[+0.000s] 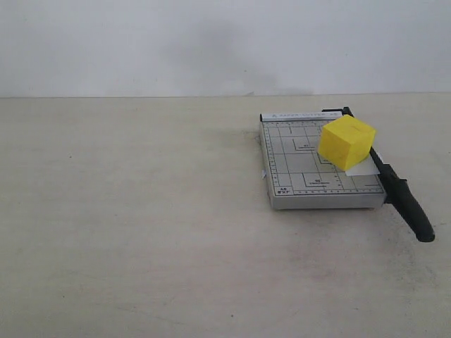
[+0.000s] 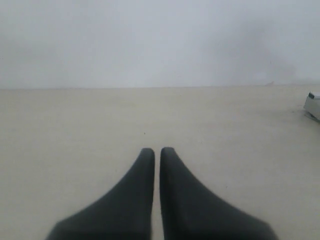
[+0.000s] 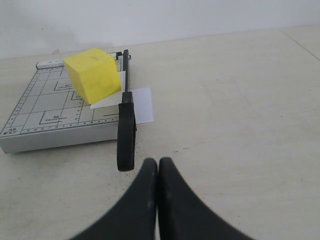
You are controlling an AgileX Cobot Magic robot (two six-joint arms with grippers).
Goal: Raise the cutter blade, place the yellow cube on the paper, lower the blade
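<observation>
Right of centre in the exterior view, the bright yellow solid cube [image 1: 345, 142] sits on the thin white paper sheet [image 1: 361, 167] on the grey gridded trimmer board [image 1: 299, 162], with the long black cutter blade [image 1: 405, 201] lowered alongside, so every step looks done and the left gripper [image 2: 157, 152] and right gripper [image 3: 158, 162], both pinched together and empty, probably need only stand clear.

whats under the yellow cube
The yellow cube sits on the paper, which lies on the grey trimmer board. The part of the paper beneath the cube is covered.
</observation>
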